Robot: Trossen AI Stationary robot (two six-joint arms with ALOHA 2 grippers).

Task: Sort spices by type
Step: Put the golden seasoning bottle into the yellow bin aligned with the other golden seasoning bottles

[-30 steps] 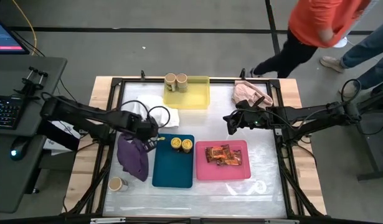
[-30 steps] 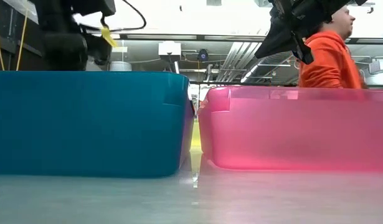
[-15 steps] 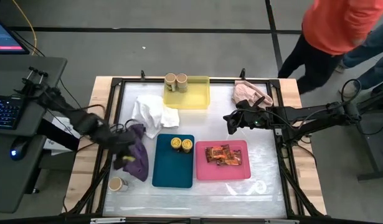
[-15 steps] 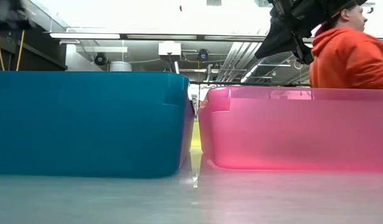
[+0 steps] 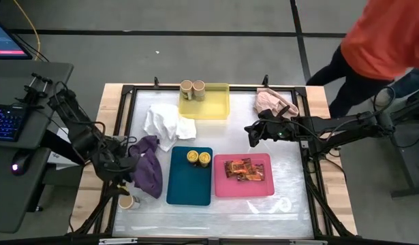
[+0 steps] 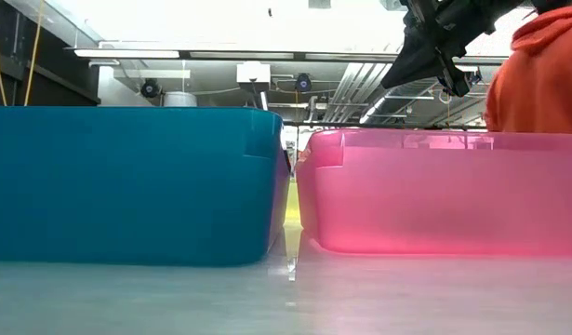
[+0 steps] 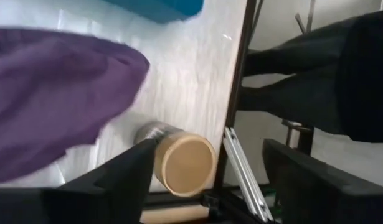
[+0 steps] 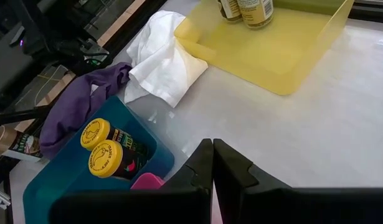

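Observation:
A tan-lidded jar [image 5: 127,201] stands alone on its base at the table's near left, next to a purple cloth [image 5: 148,171]. My left gripper [image 5: 122,182] hovers just over it, open; in the left wrist view [image 7: 210,180] its fingers stand either side of the jar's lid [image 7: 182,165], apart from it. Two tan-lidded jars [image 5: 193,87] stand in the yellow tray [image 5: 212,105]. Two yellow-lidded jars [image 5: 199,158] stand in the teal tray [image 5: 189,187]. Orange-red packets [image 5: 243,170] lie in the pink tray [image 5: 243,189]. My right gripper [image 5: 252,134] is shut and empty above the table's middle right.
A white cloth [image 5: 168,122] lies left of the yellow tray and a pink cloth [image 5: 276,102] at the far right. A dark metal frame [image 5: 120,136] runs round the table. A person in orange [image 5: 393,34] stands beyond the far right corner.
My left gripper has drawn away from the teal tray's far left corner, gone toward the table's left and near edges over the purple cloth, and now stands over the lone tan-lidded jar. The person in orange has walked to the right.

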